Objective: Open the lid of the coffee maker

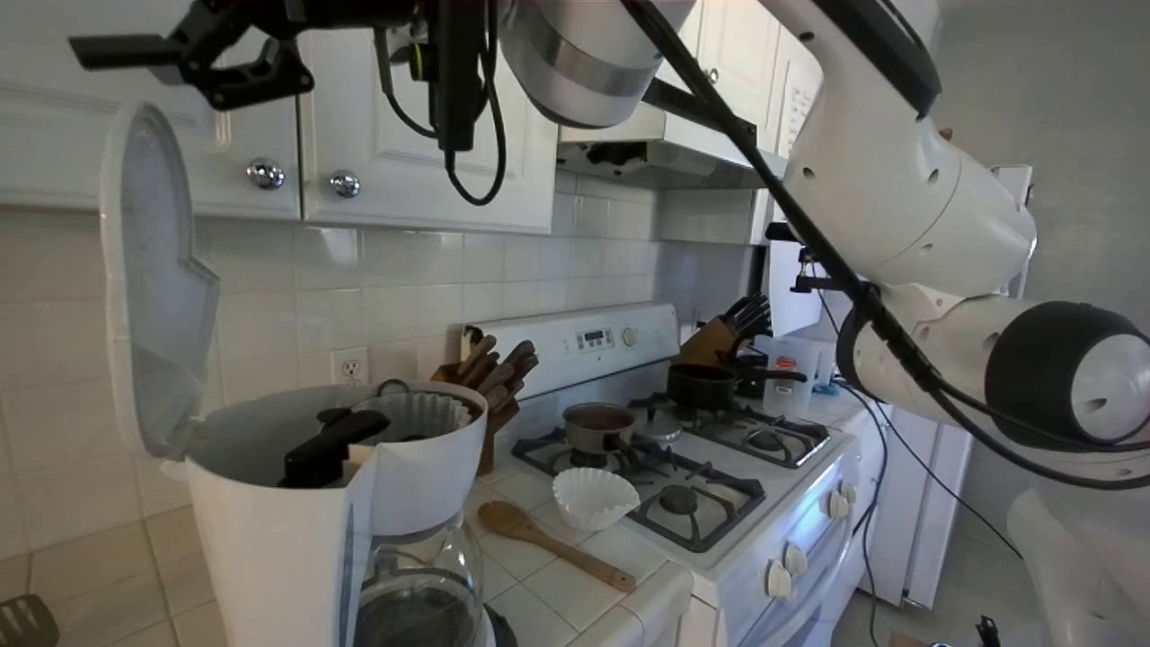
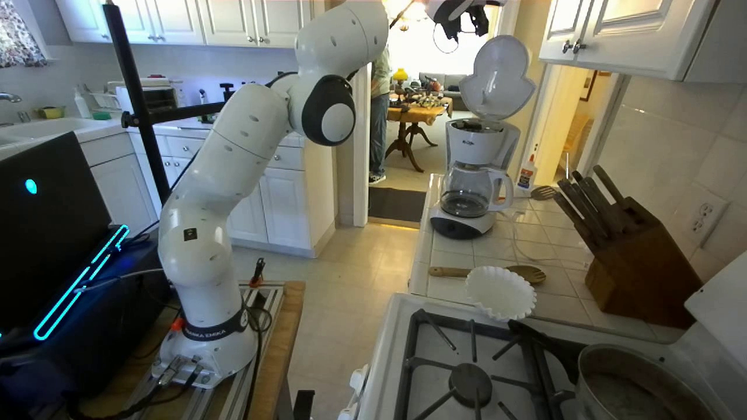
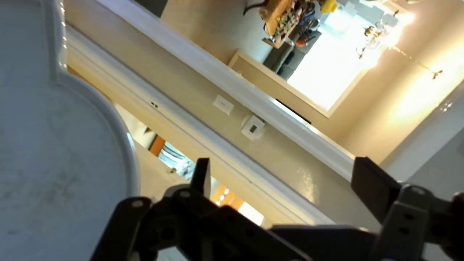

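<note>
In an exterior view, the bottom edge cut off the foot of the coffee maker [image 1: 260, 557] and of its carafe [image 1: 422, 598]; left of the coffee maker, a slotted turner [image 1: 25, 620] was cropped. Beyond the coffee maker in an exterior view, a person [image 2: 380, 116] stood partly hidden by the door frame [image 2: 360, 146] (head out of sight), and the objects [image 2: 429, 100] on the table [image 2: 408, 115] were too small to tell, as was the coffee maker's lettering [image 2: 468, 142]. In the wrist view, the edges cropped the lid [image 3: 61, 145] and the gripper [image 3: 284, 177].
</note>
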You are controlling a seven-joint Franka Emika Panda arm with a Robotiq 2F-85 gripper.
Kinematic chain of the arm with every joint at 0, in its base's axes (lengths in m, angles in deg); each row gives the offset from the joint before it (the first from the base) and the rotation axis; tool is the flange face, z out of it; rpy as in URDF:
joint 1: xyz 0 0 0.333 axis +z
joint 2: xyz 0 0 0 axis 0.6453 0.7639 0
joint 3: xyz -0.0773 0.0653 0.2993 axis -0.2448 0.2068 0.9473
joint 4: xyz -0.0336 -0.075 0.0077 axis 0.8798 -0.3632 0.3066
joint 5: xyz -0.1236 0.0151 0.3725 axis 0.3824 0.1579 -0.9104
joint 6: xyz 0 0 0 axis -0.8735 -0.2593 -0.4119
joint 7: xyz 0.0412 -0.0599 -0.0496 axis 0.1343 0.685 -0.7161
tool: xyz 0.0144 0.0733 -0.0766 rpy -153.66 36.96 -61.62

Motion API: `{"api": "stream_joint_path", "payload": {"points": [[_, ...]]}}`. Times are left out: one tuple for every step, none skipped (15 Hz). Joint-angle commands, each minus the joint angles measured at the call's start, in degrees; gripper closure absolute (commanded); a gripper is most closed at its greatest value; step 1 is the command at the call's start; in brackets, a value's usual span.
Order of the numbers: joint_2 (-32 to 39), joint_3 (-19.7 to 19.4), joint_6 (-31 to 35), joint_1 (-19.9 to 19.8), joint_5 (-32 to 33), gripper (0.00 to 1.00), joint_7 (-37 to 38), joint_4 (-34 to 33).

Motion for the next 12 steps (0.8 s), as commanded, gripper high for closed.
{"api": "stream_joint_path", "payload": {"points": [[-2.3,-2.0,10.4,2.8,2.2,0.00,-0.8,0.8],[-3.5,-3.2,13.1,3.7,3.0,0.00,0.2,2.0],[-5.0,-5.0,15.4,4.8,4.5,0.00,2.6,3.8],[-7.2,-7.5,15.8,5.8,6.7,0.00,6.5,6.6],[-10.0,-10.9,15.7,7.5,10.0,0.00,11.4,9.9],[-12.0,-13.0,14.9,8.9,12.3,0.00,14.7,12.4],[-14.0,-15.4,14.6,10.5,15.1,0.00,18.4,15.0],[-15.8,-17.6,14.4,12.0,17.8,0.00,22.1,17.4],[-17.4,-19.6,14.1,13.5,20.4,0.00,25.5,19.6],[-19.0,-21.4,13.7,14.9,23.0,0.00,29.1,22.0],[-20.7,-23.1,13.2,16.4,25.7,0.00,32.7,24.4],[-22.3,-24.5,12.8,17.7,28.3,0.00,36.3,26.9]]}}
